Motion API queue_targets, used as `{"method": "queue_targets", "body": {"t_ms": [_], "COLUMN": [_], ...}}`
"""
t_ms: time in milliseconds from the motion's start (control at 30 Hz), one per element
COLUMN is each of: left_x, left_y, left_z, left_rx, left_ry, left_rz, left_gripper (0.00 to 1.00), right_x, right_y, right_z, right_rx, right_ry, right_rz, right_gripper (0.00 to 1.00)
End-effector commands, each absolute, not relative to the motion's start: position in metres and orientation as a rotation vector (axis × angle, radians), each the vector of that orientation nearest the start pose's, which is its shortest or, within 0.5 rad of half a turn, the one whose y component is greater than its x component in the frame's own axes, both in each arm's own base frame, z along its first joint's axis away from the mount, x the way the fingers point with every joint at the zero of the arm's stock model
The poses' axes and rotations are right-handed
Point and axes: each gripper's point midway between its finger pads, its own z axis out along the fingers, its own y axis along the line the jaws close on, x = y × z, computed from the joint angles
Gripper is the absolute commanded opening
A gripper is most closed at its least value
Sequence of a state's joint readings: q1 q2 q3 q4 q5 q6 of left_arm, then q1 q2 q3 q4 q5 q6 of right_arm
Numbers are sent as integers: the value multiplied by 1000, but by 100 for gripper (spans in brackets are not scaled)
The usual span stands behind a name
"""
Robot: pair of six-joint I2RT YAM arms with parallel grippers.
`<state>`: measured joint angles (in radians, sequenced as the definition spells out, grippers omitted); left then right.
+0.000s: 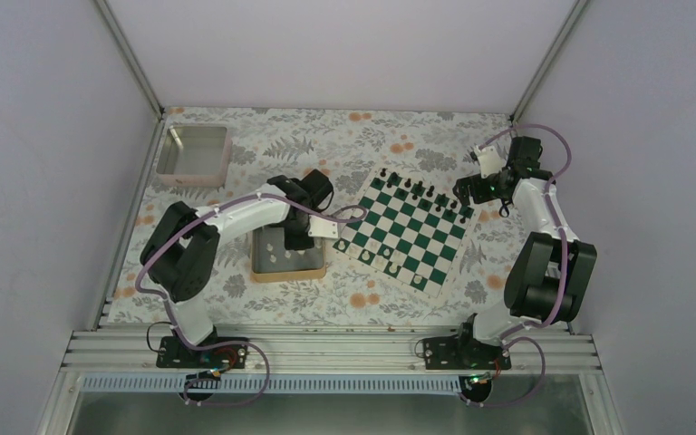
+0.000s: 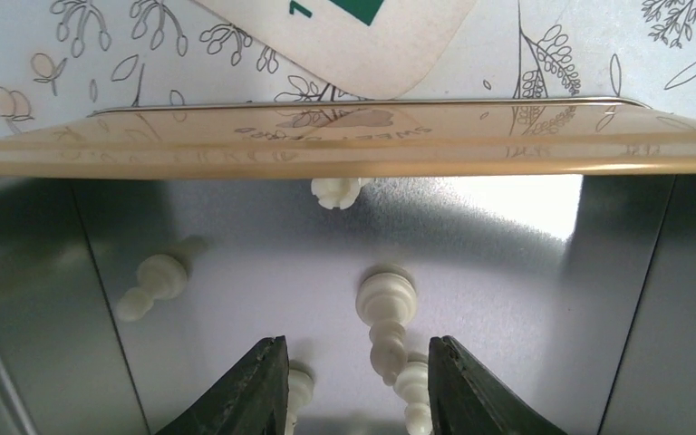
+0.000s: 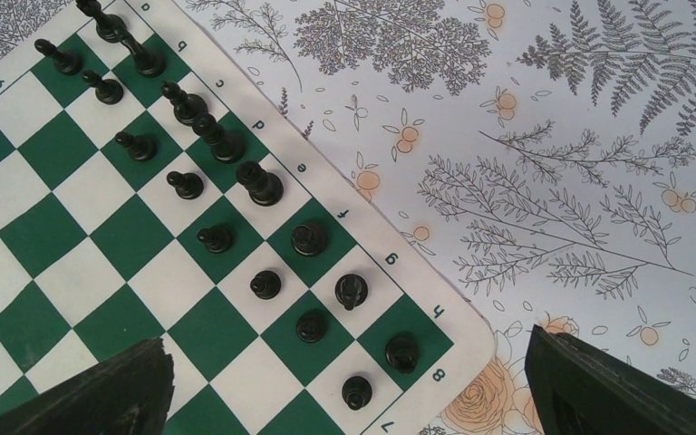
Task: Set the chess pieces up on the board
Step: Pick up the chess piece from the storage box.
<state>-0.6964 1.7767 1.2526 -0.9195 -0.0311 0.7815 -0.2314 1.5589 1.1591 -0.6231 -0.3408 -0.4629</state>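
Several cream chess pieces lie inside the gold-rimmed tin point(image 2: 344, 149). One piece point(image 2: 386, 308) lies on its side between my left gripper's point(image 2: 358, 362) open fingers. Others lie at the left point(image 2: 149, 285), by the far wall point(image 2: 337, 190) and next to the fingertips point(image 2: 414, 390). In the top view the left gripper point(image 1: 294, 237) reaches down into the tin point(image 1: 287, 270). The green and white board point(image 1: 405, 237) lies to its right, with a few cream pieces point(image 1: 365, 256) along its near edge. My right gripper point(image 3: 349, 381) is open and empty above the board's far right corner point(image 3: 82, 272).
Black pieces point(image 3: 261, 186) stand in two rows along the board's far edge point(image 1: 421, 192). A pinkish tray point(image 1: 193, 154) stands at the back left. The board's near corner point(image 2: 362, 45) lies just beyond the tin's rim. Enclosure walls surround the floral table.
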Motion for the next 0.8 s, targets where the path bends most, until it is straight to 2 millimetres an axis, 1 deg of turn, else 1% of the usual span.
{"method": "queue_targets", "body": {"t_ms": [0, 100, 333, 467, 567, 600, 667, 767], "left_x": [269, 267, 269, 269, 267, 267, 267, 268], "left_y": [-221, -219, -212, -212, -212, -211, -211, -211], "left_z": [49, 43, 34, 34, 34, 34, 33, 38], "left_rx": [2056, 2070, 2075, 2075, 2082, 2083, 2085, 2077], "left_ry": [2233, 2249, 2273, 2277, 2281, 2285, 2287, 2286], "left_rz": [9, 9, 45, 40, 31, 33, 35, 41], "left_gripper": [40, 37, 36, 27, 15, 13, 10, 9], "right_x": [396, 396, 396, 396, 395, 395, 395, 395], "right_y": [-35, -35, -35, -35, -35, -35, -35, -35], "right_z": [141, 140, 141, 141, 141, 141, 142, 142], "right_rx": [-407, -408, -407, -408, -407, -408, -406, -406], "right_ry": [2466, 2468, 2466, 2466, 2466, 2466, 2464, 2464], "right_rz": [173, 174, 174, 173, 173, 173, 173, 171], "right_gripper": [100, 100, 100, 100, 100, 100, 100, 100]}}
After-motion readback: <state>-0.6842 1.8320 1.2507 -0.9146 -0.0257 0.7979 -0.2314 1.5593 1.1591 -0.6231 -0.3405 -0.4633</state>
